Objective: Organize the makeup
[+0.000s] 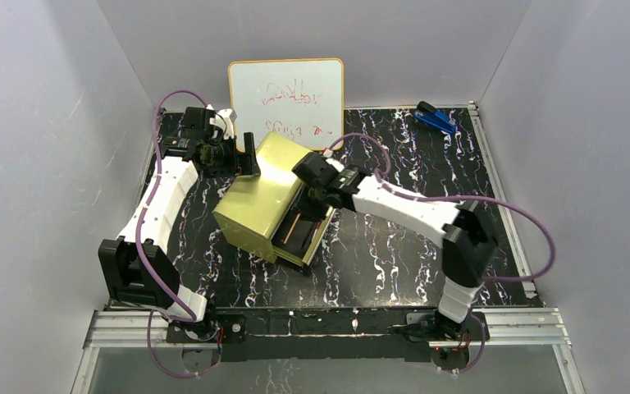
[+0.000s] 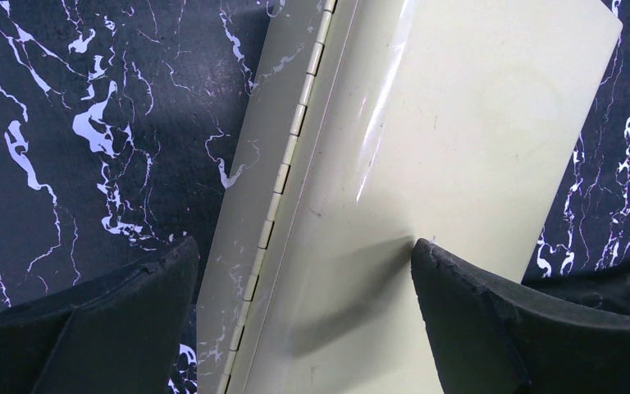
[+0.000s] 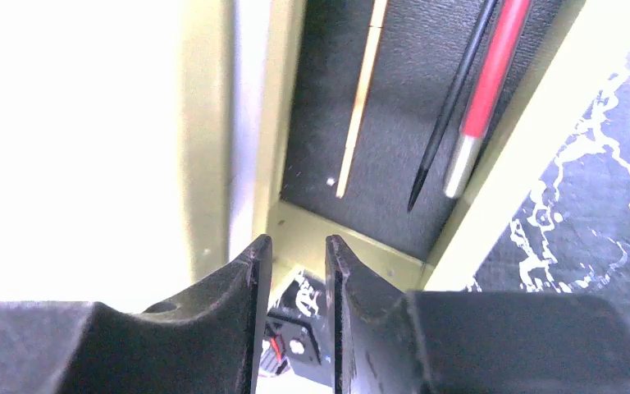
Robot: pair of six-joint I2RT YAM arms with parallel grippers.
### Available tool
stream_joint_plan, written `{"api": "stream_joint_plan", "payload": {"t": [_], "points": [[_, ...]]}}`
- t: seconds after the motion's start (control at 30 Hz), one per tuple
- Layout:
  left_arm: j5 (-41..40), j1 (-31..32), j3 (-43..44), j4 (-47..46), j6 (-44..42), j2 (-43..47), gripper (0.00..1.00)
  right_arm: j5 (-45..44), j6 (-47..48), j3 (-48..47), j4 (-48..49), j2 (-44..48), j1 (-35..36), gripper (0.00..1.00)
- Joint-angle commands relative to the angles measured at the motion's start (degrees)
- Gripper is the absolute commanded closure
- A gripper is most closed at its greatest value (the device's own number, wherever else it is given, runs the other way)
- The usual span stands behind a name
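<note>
A yellow-green hinged case (image 1: 250,215) stands mid-table with its lid (image 1: 272,168) part raised. Its dark-lined inside (image 3: 394,123) holds a dark-red stick with a silver end (image 3: 486,90), a thin black pencil (image 3: 451,107) and a thin tan stick (image 3: 359,107); the sticks also show in the top view (image 1: 299,230). The discs and the printed packet are hidden. My left gripper (image 1: 246,160) is open and straddles the lid's outer face (image 2: 459,123) beside the hinge (image 2: 283,172). My right gripper (image 3: 298,242) hovers over the case's near corner by the lid's edge, its jaws a narrow gap apart with nothing between them.
A whiteboard with red scribbles (image 1: 287,103) leans on the back wall behind the case. A blue stapler-like object (image 1: 436,119) lies at the back right. The table is black marble-patterned (image 1: 394,263) with white walls on three sides.
</note>
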State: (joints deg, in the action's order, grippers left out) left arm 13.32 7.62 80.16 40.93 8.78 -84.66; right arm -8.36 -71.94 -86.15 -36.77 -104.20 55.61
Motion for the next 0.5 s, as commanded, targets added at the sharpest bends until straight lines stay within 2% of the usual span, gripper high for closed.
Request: {"api": "stream_joint_plan", "payload": {"t": [0.0,0.2,0.27,0.33,0.4,0.47], "points": [[-3.55,-0.32,-2.1,4.69,-1.95,0.21,0.02,-3.91,5.3,-0.56,-6.13,8.77,0.02,0.62],[-3.33,-0.32,-1.73,4.77,-1.92,-0.36,0.02,-9.21,27.82,3.28,-13.23,12.82,0.01,0.62],[-3.13,-0.32,-1.42,4.82,-1.99,-0.63,0.02,-8.31,37.41,8.61,-10.39,15.37,-0.08,0.61],[-3.03,-0.32,-1.09,5.01,-2.01,-0.76,0.02,-8.28,43.69,15.06,-4.52,19.79,-0.48,0.49],[-3.1,-0.26,-0.81,5.25,-2.09,-0.85,0.02,-8.21,49.24,19.92,-0.3,22.91,-0.66,0.41],[-3.04,-0.23,-0.61,5.38,-2.1,-0.85,0.01,-7.35,54.8,22.89,1.68,24.28,-0.75,0.26]]}}
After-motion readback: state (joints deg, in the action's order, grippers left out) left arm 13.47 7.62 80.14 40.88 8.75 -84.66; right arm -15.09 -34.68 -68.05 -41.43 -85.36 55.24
